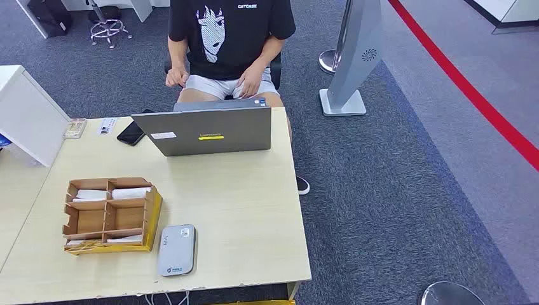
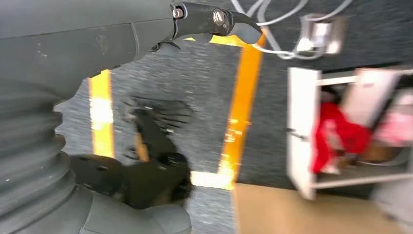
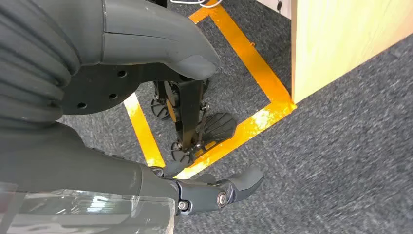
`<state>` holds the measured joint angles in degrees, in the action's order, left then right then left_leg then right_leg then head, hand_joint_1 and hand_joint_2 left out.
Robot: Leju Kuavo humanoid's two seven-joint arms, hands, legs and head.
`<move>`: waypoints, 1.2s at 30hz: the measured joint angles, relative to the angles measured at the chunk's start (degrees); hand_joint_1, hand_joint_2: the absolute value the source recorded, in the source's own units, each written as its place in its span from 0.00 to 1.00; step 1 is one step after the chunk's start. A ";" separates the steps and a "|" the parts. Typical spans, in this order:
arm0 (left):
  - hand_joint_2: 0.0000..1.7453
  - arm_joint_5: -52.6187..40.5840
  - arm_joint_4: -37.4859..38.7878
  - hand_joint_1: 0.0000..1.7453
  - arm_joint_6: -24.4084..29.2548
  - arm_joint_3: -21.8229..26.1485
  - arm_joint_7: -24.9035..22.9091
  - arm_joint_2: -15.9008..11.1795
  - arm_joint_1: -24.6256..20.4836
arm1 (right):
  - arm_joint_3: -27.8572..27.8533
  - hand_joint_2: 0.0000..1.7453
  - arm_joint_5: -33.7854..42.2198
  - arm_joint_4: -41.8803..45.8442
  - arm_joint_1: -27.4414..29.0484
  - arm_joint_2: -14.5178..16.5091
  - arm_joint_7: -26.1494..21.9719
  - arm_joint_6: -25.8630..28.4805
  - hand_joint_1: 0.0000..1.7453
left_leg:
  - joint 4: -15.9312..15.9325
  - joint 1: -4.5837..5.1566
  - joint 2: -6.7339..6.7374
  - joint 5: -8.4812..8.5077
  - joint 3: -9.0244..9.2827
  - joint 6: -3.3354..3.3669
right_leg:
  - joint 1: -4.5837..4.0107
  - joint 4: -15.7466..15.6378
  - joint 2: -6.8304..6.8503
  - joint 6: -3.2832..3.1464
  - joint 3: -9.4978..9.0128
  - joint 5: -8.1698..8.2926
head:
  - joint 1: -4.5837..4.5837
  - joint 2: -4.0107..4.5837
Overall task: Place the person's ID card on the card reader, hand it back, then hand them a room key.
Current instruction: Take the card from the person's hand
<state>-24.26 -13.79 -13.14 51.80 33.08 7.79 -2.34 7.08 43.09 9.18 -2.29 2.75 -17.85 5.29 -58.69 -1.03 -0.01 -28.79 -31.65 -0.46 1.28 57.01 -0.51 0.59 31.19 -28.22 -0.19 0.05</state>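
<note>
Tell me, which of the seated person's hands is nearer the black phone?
Right. Their right hand sits just beyond the phone; their left hand rests behind the far end of the laptop.

Bare tabletop (image 1: 241,210) between laptop (image 1: 206,130), wooden organizer (image 1: 108,216), card reader (image 1: 177,249).

Pale wood desk (image 1: 241,210) on speckled grey carpet (image 1: 394,190) crossed by a red stripe (image 1: 470,95). Grey laptop (image 1: 206,130) with a yellow label at the far edge, black phone (image 1: 130,133) beside it. Brown cardboard organiser (image 1: 108,216) with white cards and a silver-grey card reader (image 1: 176,250) near the front edge.
</note>
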 joint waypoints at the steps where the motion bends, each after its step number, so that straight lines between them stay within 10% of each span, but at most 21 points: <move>1: 1.00 0.35 0.00 0.00 -0.31 0.23 0.47 0.12 -0.04 | -0.08 1.00 0.05 0.00 0.00 0.01 0.08 0.12 0.00 | 0.00 0.00 0.00 0.00 0.00 0.00 | 0.00 0.00 0.00 0.00 0.00 0.00 | 0.00 0.00; 25: 1.00 13.99 -8.40 0.00 -1.44 4.25 6.93 5.53 0.24 | -2.37 1.00 -0.33 0.33 0.01 0.96 1.94 10.36 0.00 | 0.00 -0.02 0.01 0.00 0.00 0.00 | -0.01 0.01 -0.01 0.00 -0.02 0.00 | 0.00 0.00; 31: 1.00 17.14 -27.78 0.00 -20.73 6.66 3.17 2.96 5.17 | -4.90 1.00 0.60 0.35 0.59 -0.25 1.70 6.45 0.00 | 0.01 -0.09 0.00 -0.02 -0.01 -0.04 | -0.07 0.02 0.02 -0.04 0.05 -0.04 | 0.12 -0.01; 36: 1.00 13.24 -33.16 0.00 -21.62 15.70 5.79 1.78 3.80 | -6.12 1.00 -0.17 0.42 0.56 -0.77 2.17 6.23 0.00 | 0.03 -0.09 -0.03 -0.01 -0.01 -0.03 | -0.07 0.03 0.07 -0.05 -0.03 -0.07 | 0.15 -0.01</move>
<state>-11.02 -46.95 -34.75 67.50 38.86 9.57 1.46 0.96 42.92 9.60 -1.73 1.98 -15.68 11.52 -58.65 -1.12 -0.04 -28.80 -31.66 -0.49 1.21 57.04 -0.45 0.54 31.16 -28.29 -0.03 0.05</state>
